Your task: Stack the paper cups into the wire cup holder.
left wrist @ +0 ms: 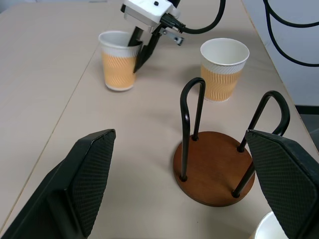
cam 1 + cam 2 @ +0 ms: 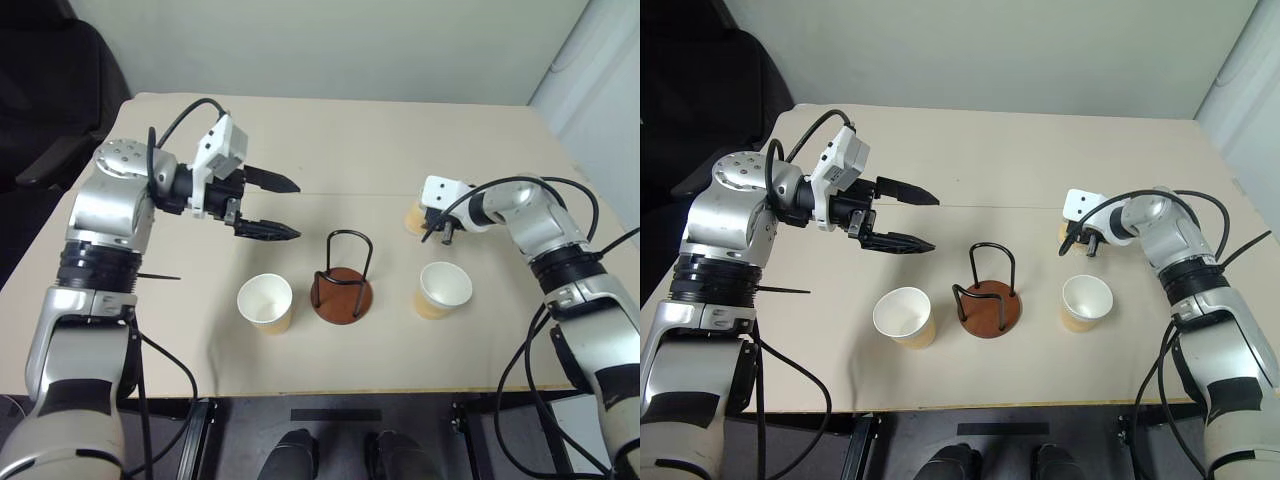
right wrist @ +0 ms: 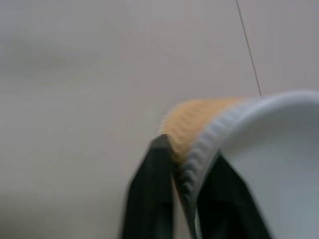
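Note:
My right gripper (image 3: 188,154) is shut on the wall of the far paper cup (image 1: 117,67), one finger inside the white rim and one outside; that cup stands on the table at the right. The wire cup holder (image 2: 342,280) stands at the table's middle on its reddish-brown disc, with nothing in it. A second paper cup (image 2: 443,290) stands upright just right of the holder, and a third paper cup (image 2: 265,302) just left of it. My left gripper (image 2: 297,209) hovers open above the table, left of and behind the holder, pointing right.
The beige table (image 2: 330,130) has a seam line running across its middle. Its front edge lies close below the cups. A black chair (image 2: 50,90) stands past the table's left corner. Cables hang from both arms.

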`<state>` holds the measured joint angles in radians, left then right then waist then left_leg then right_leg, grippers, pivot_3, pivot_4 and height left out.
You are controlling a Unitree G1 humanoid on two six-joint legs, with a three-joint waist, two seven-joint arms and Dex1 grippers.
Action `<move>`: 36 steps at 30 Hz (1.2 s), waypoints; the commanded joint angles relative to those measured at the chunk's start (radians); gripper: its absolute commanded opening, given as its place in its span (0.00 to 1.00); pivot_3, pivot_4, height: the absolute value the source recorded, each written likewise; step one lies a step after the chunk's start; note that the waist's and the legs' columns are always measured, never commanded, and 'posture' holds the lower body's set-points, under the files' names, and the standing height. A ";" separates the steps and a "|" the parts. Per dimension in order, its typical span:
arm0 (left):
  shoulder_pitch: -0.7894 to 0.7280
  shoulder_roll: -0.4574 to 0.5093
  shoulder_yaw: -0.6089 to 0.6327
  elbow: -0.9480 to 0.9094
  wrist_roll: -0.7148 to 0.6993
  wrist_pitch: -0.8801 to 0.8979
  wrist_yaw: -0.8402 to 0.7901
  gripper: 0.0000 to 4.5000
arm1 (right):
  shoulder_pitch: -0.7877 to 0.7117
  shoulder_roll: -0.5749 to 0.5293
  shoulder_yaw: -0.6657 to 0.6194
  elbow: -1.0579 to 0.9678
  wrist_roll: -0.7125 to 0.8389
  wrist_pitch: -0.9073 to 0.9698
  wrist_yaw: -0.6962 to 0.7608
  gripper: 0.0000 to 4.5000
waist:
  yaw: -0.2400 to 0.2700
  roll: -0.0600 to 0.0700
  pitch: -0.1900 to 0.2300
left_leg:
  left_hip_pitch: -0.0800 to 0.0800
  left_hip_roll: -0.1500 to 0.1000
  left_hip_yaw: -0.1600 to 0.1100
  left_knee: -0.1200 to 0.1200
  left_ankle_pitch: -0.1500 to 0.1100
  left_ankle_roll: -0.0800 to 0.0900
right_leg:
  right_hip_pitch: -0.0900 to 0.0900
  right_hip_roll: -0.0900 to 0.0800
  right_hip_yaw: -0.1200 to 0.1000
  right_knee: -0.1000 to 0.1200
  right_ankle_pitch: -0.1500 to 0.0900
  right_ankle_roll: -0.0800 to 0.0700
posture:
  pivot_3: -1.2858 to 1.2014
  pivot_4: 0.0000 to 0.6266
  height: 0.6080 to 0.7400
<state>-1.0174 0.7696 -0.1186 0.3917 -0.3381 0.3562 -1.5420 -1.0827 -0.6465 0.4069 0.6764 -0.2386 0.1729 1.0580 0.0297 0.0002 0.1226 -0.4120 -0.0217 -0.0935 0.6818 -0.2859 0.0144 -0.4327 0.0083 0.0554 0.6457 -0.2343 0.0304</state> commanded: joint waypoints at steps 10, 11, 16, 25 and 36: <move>-0.019 0.009 0.020 -0.009 0.012 -0.017 -0.010 1.00 | 0.027 -0.116 -0.119 -0.400 0.097 0.224 0.182 0.01 | 0.001 0.000 0.000 | -0.002 0.000 0.000 0.000 0.000 0.000 | -0.001 0.000 0.000 -0.001 0.000 0.000 | 0.52 0.24 1.00; -0.017 0.009 0.019 -0.008 0.014 -0.020 -0.014 1.00 | 0.029 -0.127 -0.131 -0.457 0.117 0.267 0.201 0.01 | 0.001 0.000 0.000 | -0.002 0.000 0.000 0.000 0.000 0.000 | -0.001 0.000 0.000 -0.001 0.000 0.000 | 0.52 0.24 1.00; -0.015 0.009 0.015 -0.004 0.021 -0.029 -0.023 1.00 | 0.001 -0.181 -0.177 -0.720 0.229 0.483 0.294 0.01 | -0.003 0.000 0.000 | -0.002 0.000 0.000 0.000 0.000 0.000 | -0.001 0.000 0.000 -0.001 0.000 0.000 | 0.52 0.24 1.00; -0.028 -0.004 0.000 0.030 0.041 -0.058 -0.043 1.00 | -0.138 -0.170 -0.173 -0.976 0.406 0.758 0.312 0.01 | -0.004 0.000 0.000 | -0.002 0.000 0.000 0.001 0.000 0.000 | -0.002 0.000 0.000 -0.001 0.000 0.000 | 0.52 0.24 1.00; -0.067 0.114 -0.132 0.026 -0.054 -0.115 -0.072 1.00 | -0.156 -0.134 -0.082 -1.065 0.536 0.849 0.305 0.01 | -0.010 0.000 0.000 | -0.004 0.000 0.000 0.001 0.000 0.000 | -0.007 0.000 0.000 -0.001 -0.001 -0.001 | 0.52 0.24 1.00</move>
<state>-1.0522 0.8560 -0.2422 0.4502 -0.3535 0.2610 -1.5762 -1.2140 -0.7685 0.3253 -0.3551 0.2746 1.0209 1.3577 0.0195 0.0006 0.1228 -0.4165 -0.0215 -0.0937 0.6834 -0.2855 0.0139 -0.4400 0.0088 0.0554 0.6443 -0.2348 0.0298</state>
